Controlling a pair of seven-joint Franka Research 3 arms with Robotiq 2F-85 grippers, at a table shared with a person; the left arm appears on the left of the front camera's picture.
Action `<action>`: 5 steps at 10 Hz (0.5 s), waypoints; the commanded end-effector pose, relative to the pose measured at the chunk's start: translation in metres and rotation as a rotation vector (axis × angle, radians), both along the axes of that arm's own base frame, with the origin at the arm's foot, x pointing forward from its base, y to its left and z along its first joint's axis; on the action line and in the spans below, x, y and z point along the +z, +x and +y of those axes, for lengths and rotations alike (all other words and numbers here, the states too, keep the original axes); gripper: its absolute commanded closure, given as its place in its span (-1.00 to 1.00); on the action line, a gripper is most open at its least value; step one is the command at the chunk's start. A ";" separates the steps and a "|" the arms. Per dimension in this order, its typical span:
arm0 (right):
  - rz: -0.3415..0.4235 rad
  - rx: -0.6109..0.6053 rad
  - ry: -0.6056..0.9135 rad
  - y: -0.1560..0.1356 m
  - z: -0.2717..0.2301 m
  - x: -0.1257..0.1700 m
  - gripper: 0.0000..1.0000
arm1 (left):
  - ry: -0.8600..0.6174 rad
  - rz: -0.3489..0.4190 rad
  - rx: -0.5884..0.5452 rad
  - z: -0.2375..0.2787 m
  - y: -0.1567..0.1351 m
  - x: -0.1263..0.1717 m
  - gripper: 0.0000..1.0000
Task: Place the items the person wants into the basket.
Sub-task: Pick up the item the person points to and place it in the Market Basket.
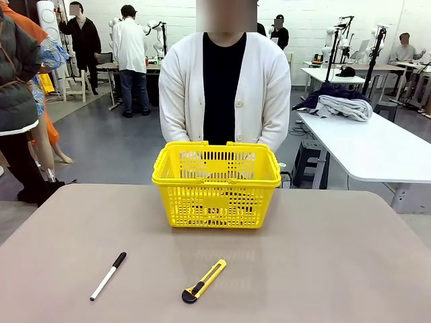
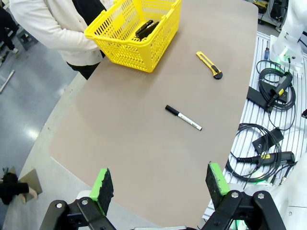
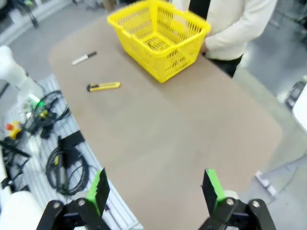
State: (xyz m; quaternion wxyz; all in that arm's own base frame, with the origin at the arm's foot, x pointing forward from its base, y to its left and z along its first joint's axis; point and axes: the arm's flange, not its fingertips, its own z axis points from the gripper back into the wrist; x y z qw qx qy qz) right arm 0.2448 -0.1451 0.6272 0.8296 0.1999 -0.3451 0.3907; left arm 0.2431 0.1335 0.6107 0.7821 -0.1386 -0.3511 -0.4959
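Observation:
The yellow basket [image 1: 215,202] stands at the far middle of the table, right in front of the person [image 1: 222,87] in a white cardigan. Black items [image 2: 145,28] lie on its floor; one looks like a stapler, the rest I cannot make out. The basket [image 2: 136,55] sits far ahead of my left gripper [image 2: 159,182], which hovers open above the table's near edge with nothing between its green pads. My right gripper [image 3: 154,189] is open and empty too, high over the table, with the basket [image 3: 180,60] well beyond it.
A white marker with a black cap [image 1: 108,276] lies at the near left of the table, a yellow utility knife [image 1: 203,281] near the front middle. Cables and boxes [image 2: 268,143] lie off the table on the robot's side. Other tables and people stand farther back.

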 end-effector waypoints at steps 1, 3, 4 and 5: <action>-0.038 -0.008 0.024 0.009 0.009 -0.015 -1.00 | 0.008 0.008 0.017 -0.001 0.001 0.000 -1.00; -0.014 -0.010 0.013 0.003 0.001 -0.003 -1.00 | 0.008 0.008 0.017 -0.001 0.001 0.000 -1.00; -0.014 -0.010 0.013 0.003 0.001 -0.003 -1.00 | 0.008 0.008 0.017 -0.001 0.001 0.000 -1.00; -0.014 -0.010 0.013 0.003 0.001 -0.003 -1.00 | 0.008 0.008 0.017 -0.001 0.001 0.000 -1.00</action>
